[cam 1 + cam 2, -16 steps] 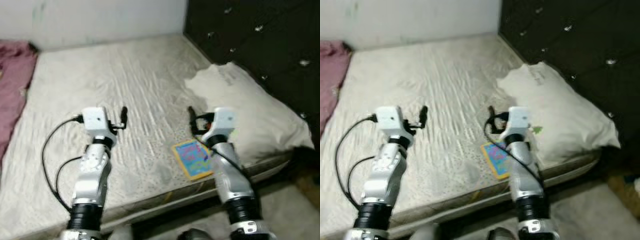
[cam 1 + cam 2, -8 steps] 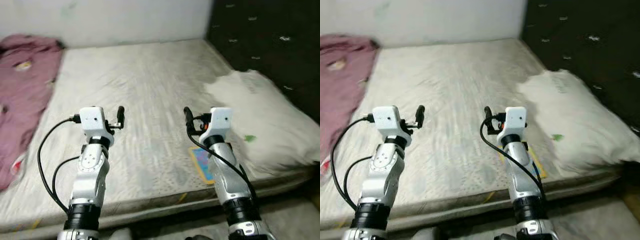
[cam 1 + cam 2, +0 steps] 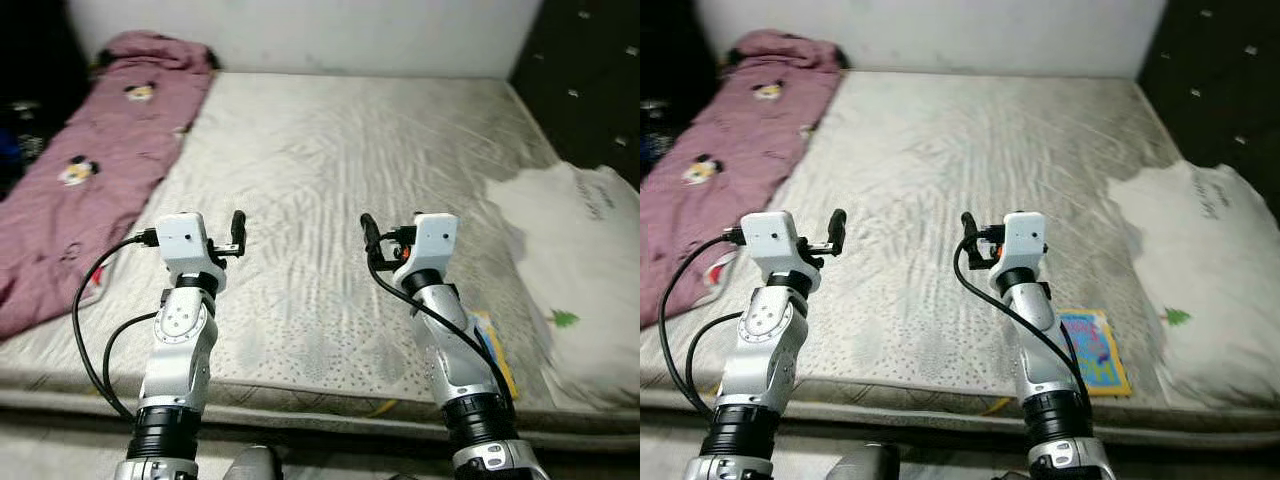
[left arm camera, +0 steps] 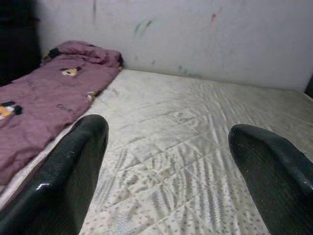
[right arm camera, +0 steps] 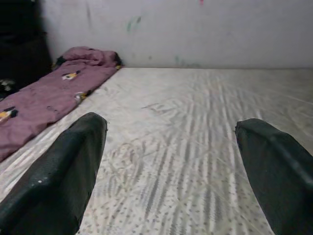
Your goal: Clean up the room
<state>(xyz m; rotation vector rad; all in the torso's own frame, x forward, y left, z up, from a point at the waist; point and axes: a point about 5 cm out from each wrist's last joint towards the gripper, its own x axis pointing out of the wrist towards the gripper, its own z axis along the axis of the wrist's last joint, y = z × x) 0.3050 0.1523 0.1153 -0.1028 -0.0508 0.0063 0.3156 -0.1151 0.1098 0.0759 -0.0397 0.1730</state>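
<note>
Both sets of jaws are released and empty: the left gripper [image 4: 166, 171] and right gripper [image 5: 171, 171] hover side by side above the bare mattress [image 3: 330, 170]. A colourful book [image 3: 1095, 350] lies near the mattress's front edge, just beside the right arm. A white pillow [image 3: 1205, 270] sits further right; a pink blanket [image 3: 90, 170] covers the left side.

Blanket [image 3: 90, 170] left, pillow [image 3: 590, 270] right, book [image 3: 1095, 350] near pillow.
</note>
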